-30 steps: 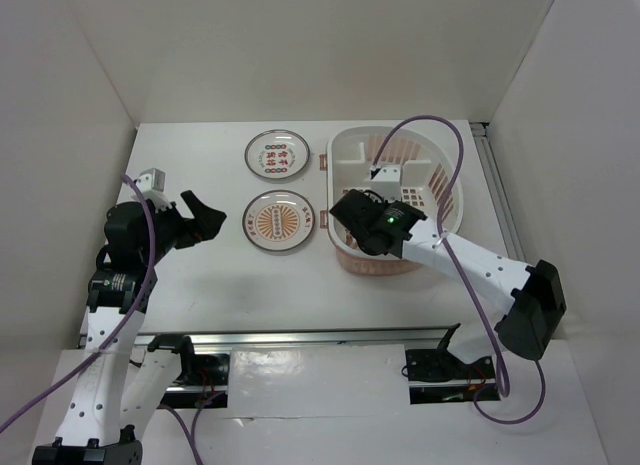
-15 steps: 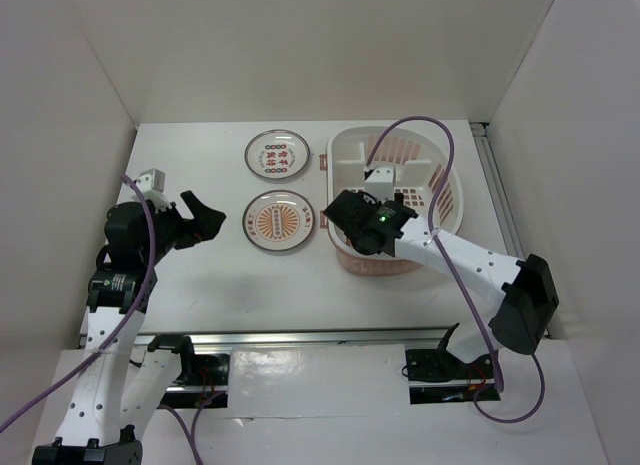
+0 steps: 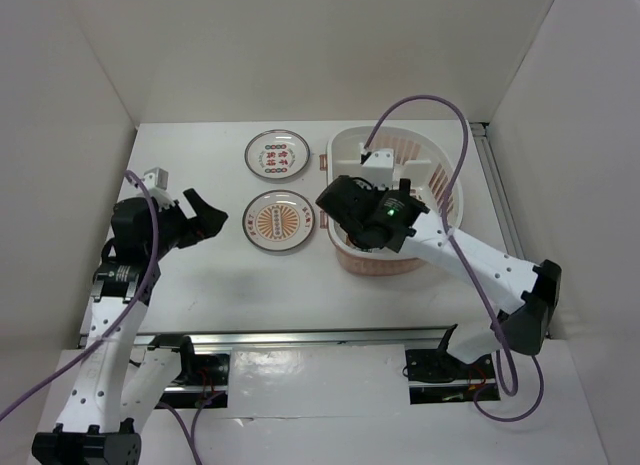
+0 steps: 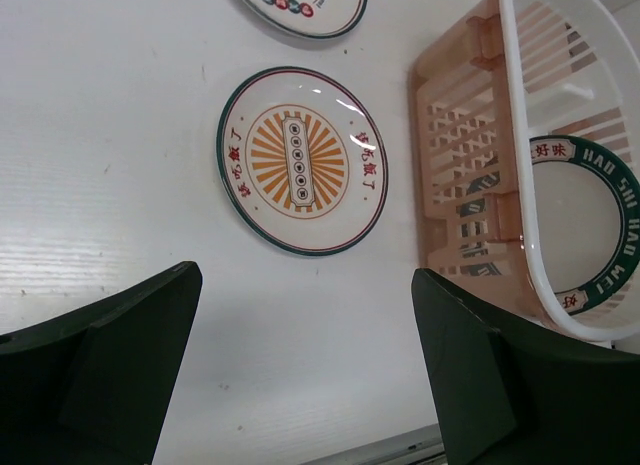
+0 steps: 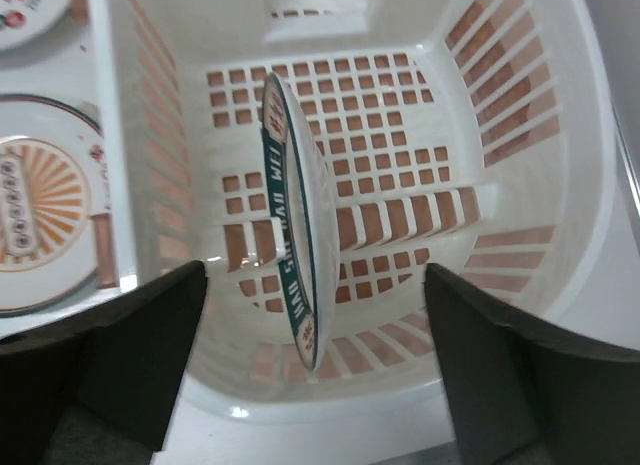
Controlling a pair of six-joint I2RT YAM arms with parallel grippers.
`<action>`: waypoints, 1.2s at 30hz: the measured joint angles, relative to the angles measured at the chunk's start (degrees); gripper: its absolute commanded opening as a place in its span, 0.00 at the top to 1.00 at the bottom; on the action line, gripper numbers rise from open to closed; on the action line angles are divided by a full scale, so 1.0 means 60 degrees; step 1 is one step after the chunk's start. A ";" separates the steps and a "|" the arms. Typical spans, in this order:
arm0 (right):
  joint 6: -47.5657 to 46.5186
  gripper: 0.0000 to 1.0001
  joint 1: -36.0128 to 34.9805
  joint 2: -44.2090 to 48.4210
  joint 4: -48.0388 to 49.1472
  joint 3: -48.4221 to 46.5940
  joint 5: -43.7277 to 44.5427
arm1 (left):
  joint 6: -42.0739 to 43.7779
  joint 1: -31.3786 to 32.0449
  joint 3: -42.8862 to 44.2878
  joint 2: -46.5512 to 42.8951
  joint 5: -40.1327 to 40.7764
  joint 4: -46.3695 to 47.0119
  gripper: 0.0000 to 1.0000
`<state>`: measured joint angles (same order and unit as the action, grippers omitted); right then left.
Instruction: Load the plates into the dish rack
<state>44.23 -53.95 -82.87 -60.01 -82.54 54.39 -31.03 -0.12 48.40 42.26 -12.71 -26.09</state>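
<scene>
Right gripper (image 5: pixel 315 315) opened, plate (image 4: pixel 580 225) marked "HAO WEI"

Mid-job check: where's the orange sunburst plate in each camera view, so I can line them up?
Top external: orange plate centre-left, just left of the rack.
Left wrist: upper middle, rack to its right.
Right wrist: cut off at the left edge, outside the rack wall.
Shared landmark: the rack wall beside the plate.

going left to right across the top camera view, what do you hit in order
left tool → orange sunburst plate → dish rack
</scene>
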 measured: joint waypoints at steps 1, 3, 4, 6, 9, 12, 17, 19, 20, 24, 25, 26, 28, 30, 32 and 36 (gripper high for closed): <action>0.0011 0.00 -0.0098 0.0029 -0.0124 -0.0317 0.0084 | -0.0178 0.0000 -0.0080 0.0127 -0.0007 0.0051 0.00; -0.0120 0.00 -0.0266 0.0135 -0.0226 -0.0871 0.0310 | -0.0630 0.0000 -0.0477 0.0321 -0.0080 0.0382 0.00; -0.0288 0.00 -0.0364 0.0273 -0.0189 -0.1075 0.0408 | -0.0954 0.0000 -0.0907 0.0430 -0.0153 0.0721 0.00; -0.0834 0.00 -0.0557 0.0659 0.0044 -0.1147 0.0386 | -0.1603 0.0000 -0.1836 0.0608 -0.0331 0.1337 0.00; -0.2007 0.00 -0.0896 0.1585 0.1115 -0.0739 -0.0204 | -0.2514 0.0051 -0.3162 0.1421 -0.0514 0.2517 0.00; -0.2932 0.00 -0.1341 0.2495 0.2073 -0.0259 -0.1035 | -0.3279 0.0160 -0.4197 0.2685 -0.0659 0.3894 0.00; -0.3592 0.00 -0.2120 0.2958 0.2834 -0.0164 -0.1614 | -0.4098 0.0408 -0.4583 0.4579 -0.0769 0.6295 0.00; -0.3705 0.00 -0.2269 0.2991 0.2973 -0.0073 -0.1774 | -0.4197 0.0466 -0.4528 0.5147 -0.0772 0.7114 0.00; -0.3748 0.00 -0.2295 0.2998 0.3013 -0.0018 -0.1847 | -0.4328 0.0517 -0.4437 0.5519 -0.0816 0.7573 0.00; -0.3850 0.00 -0.2342 0.3005 0.3300 0.0361 -0.2000 | -0.4564 0.0586 -0.3949 0.6929 -0.0867 0.9056 0.09; -0.3858 0.00 -0.2353 0.3005 0.3333 0.0452 -0.2036 | -0.4652 0.0616 -0.3840 0.7308 -0.0882 0.9464 0.19; -0.3865 0.00 -0.2371 0.3005 0.3351 0.0521 -0.2065 | -0.4779 0.0630 -0.3785 0.7570 -0.0900 0.9799 0.24; -0.3880 0.00 -0.2382 0.3002 0.3355 0.0576 -0.2135 | -0.4943 0.0663 -0.3745 0.8040 -0.0892 1.0306 0.33; -0.3887 0.00 -0.2386 0.3005 0.3402 0.0576 -0.2171 | -0.5038 0.0714 -0.3723 0.8408 -0.0874 1.0652 0.51; -0.3891 0.00 -0.2386 0.3005 0.3468 0.0576 -0.2251 | -0.5144 0.0743 -0.3705 0.8746 -0.0874 1.0885 0.68; -0.3898 0.00 -0.2386 0.3104 0.3799 0.0747 -0.2667 | -0.5417 0.0729 -0.3515 0.9202 -0.0998 1.1111 1.00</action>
<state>20.84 -68.27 -64.25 -37.21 -78.06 38.39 -63.53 4.25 27.31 97.47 -18.70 40.58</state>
